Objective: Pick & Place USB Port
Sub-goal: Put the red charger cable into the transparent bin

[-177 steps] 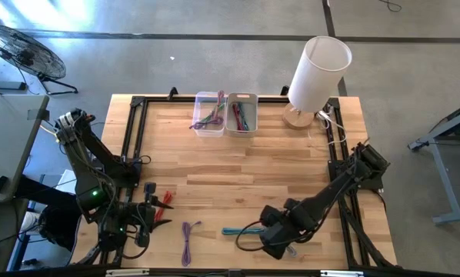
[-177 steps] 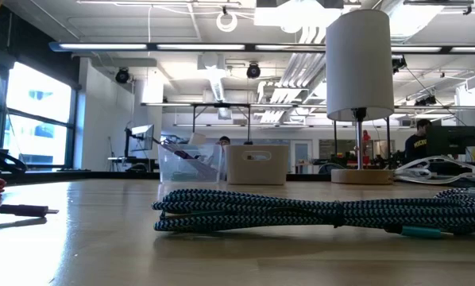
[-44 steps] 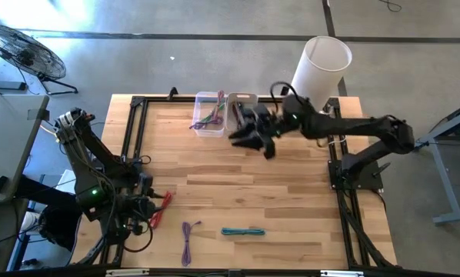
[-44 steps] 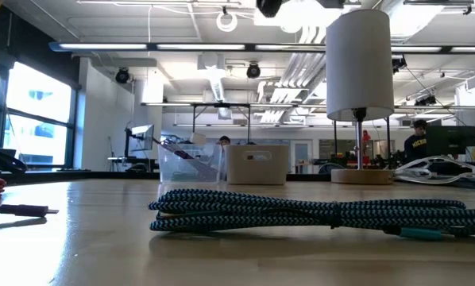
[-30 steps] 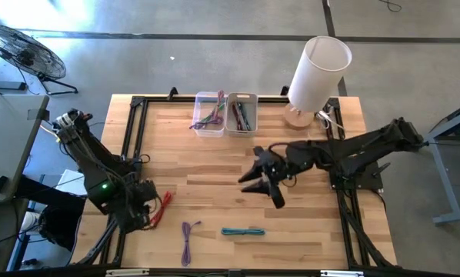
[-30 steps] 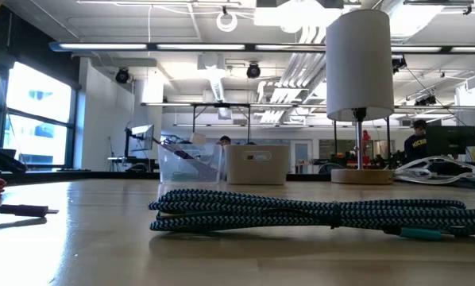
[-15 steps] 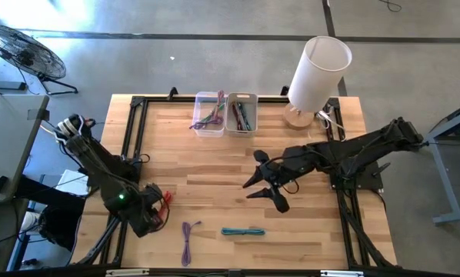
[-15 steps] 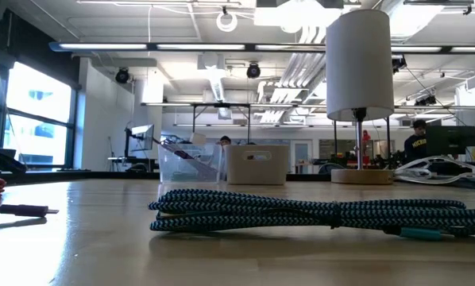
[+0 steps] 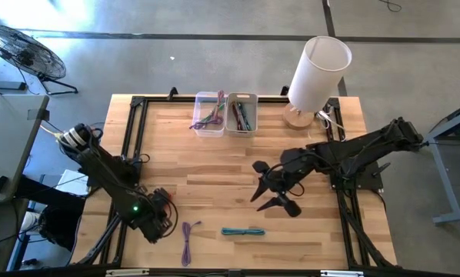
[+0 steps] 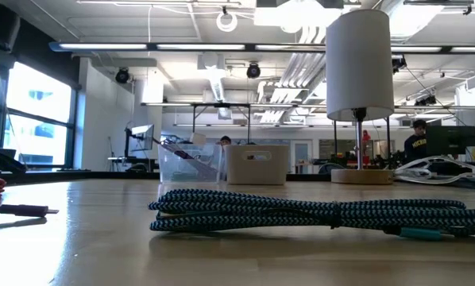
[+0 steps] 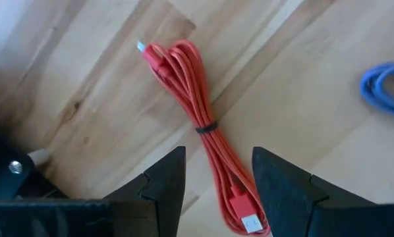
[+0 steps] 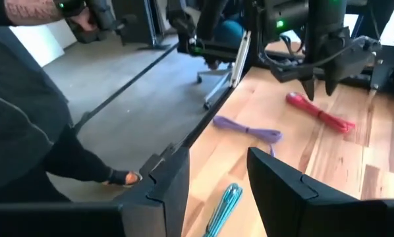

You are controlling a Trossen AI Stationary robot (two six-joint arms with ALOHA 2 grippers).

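The left gripper (image 9: 159,218) hangs low over the near left part of the wooden table (image 9: 215,161), straight above a bundled red cable (image 11: 203,131). Its two fingers (image 11: 164,181) stand apart, one on each side of the bundle, and the left wrist view shows clear wood between them and the cable, so it grips nothing. The red cable lies flat, tied at its middle by a dark band, with a plug at each end.

Just right of it on the near edge lies a purple cable (image 9: 187,238), and further right a teal braided cable (image 9: 243,231); the low view shows that teal cable (image 10: 317,214) stretched across the foreground.

The right gripper (image 9: 278,196) hovers above the middle of the table, right of centre, with its fingers (image 12: 282,184) partly open and nothing between them.

At the far edge stand two small bins side by side: a clear bin (image 9: 208,113) with purple cables in it and a white bin (image 9: 241,114) with red and teal cables. A white lamp (image 9: 318,73) stands at the far right corner
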